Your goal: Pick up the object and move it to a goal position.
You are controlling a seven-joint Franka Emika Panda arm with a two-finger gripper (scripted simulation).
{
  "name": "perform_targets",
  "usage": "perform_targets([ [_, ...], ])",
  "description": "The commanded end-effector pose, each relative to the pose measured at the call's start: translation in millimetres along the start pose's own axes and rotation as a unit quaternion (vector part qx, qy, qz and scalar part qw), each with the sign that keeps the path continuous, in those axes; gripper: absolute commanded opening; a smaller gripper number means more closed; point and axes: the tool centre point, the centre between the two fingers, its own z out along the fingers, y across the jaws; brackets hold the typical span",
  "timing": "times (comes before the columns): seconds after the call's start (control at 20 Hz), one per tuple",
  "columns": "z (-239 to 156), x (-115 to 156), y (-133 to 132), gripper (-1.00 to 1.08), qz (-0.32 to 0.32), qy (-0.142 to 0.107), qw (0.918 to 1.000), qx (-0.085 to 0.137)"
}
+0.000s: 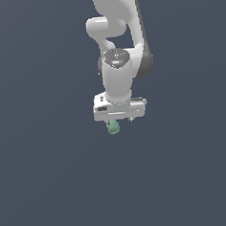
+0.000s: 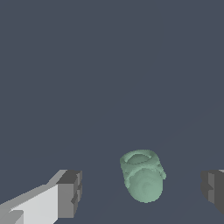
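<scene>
Arm (image 1: 118,81): no legible text, brand or number.
Object (image 2: 142,175): no markings readable.
Fingers (image 2: 70,192): no labels.
Background: plain, no signs.

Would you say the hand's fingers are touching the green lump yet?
Apart. The wrist view shows bare floor between the lump and each finger.

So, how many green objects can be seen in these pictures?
1. The pale green lump lies between the fingers of the open gripper, apart from both; in the exterior view it shows just under the gripper bar.
</scene>
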Motion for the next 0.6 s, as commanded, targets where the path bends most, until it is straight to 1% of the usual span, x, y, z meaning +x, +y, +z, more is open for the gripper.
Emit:
perform_targets([
  [0.0,7.9,-5.4,3.7,1.0,-0.012,-0.001,0.9999,-0.001],
  [0.25,30.3,-22.4,13.8,1.0,-0.048,-0.004,0.9988,-0.004],
  [0.55,55.7,-45.0,24.7,1.0,-0.092,-0.008,0.9957,-0.006],
])
